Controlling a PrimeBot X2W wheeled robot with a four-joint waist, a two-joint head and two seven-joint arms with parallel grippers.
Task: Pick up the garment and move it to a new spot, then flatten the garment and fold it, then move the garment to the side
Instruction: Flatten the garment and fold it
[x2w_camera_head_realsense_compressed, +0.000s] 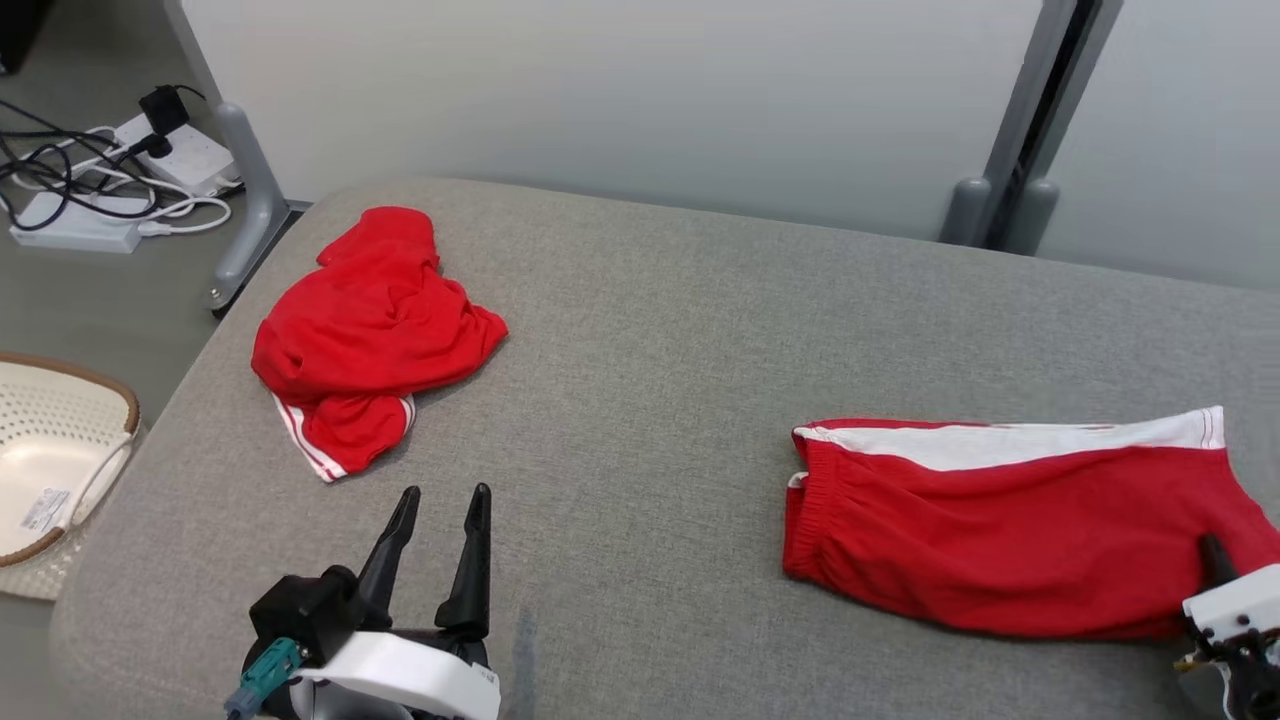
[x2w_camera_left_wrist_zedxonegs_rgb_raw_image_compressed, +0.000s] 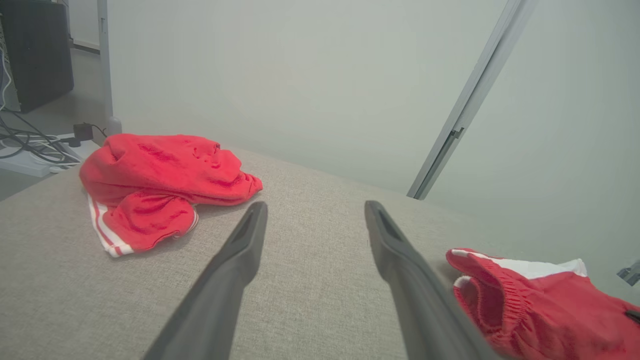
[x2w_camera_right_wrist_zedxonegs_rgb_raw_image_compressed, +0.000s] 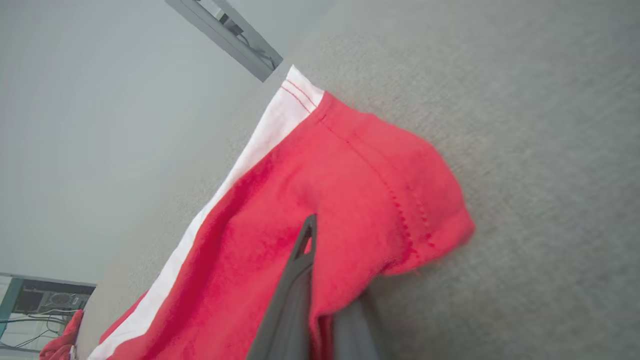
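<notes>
Two red garments lie on the grey table (x2w_camera_head_realsense_compressed: 650, 330): a crumpled red garment (x2w_camera_head_realsense_compressed: 370, 330) at the far left and flat red shorts (x2w_camera_head_realsense_compressed: 1000, 530) at the right, well apart. Of the two claws, the left claw (x2w_camera_head_realsense_compressed: 446, 492) hovers wide and empty, while the right claw (x2w_camera_head_realsense_compressed: 1212, 550) is clamped on the shorts' leg hem. The right wrist view shows one finger (x2w_camera_right_wrist_zedxonegs_rgb_raw_image_compressed: 302, 260) above the cloth. The head view adds one white basket (x2w_camera_head_realsense_compressed: 60, 440) and two power strips (x2w_camera_head_realsense_compressed: 170, 150) on the floor.
</notes>
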